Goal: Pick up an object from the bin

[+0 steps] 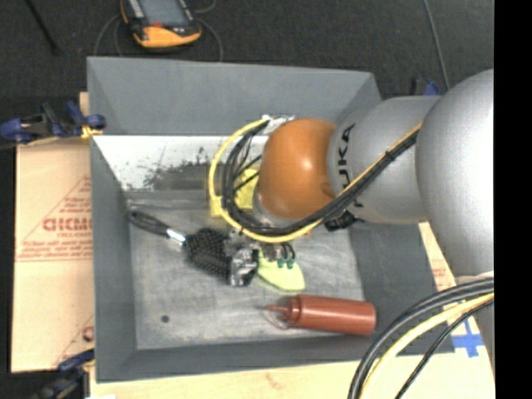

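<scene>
My gripper [243, 268] reaches down in the middle of the bin, under the orange cover, with its metal tip beside the head of a black hairbrush [205, 251]. The brush lies to the gripper's left, and its thin dark handle [150, 223] points to the upper left. A pale yellow-green flat thing [283, 277] lies just right of the gripper, partly under it. A dark red squeeze bottle [328, 314] lies on its side near the bin's front wall, nozzle pointing left. Something yellow [243, 194] shows behind the cover, mostly hidden.
The arm and its orange cover with looped yellow and black cables hang over the bin's middle and right. The bin's left floor and front left corner hold nothing but a small dark speck.
</scene>
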{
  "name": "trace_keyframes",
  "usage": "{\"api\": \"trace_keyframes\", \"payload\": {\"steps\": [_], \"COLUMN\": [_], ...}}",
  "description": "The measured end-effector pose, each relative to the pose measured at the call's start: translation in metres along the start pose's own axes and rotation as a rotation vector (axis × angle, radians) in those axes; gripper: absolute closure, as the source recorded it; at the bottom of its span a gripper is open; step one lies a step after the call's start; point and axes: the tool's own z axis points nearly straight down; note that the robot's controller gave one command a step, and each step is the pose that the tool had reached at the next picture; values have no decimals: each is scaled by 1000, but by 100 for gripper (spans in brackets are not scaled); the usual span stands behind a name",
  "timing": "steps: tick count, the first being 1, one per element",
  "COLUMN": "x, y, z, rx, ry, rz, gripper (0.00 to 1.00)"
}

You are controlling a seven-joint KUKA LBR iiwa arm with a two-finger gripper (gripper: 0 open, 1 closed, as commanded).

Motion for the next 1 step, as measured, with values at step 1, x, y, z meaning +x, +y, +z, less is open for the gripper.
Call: {"api": "trace_keyframes", "payload": {"steps": [1], "x": [22], "y": [-34], "z": [0], "rx": [-3], "ry": [-28], "rz": [3], "gripper": [100]}}
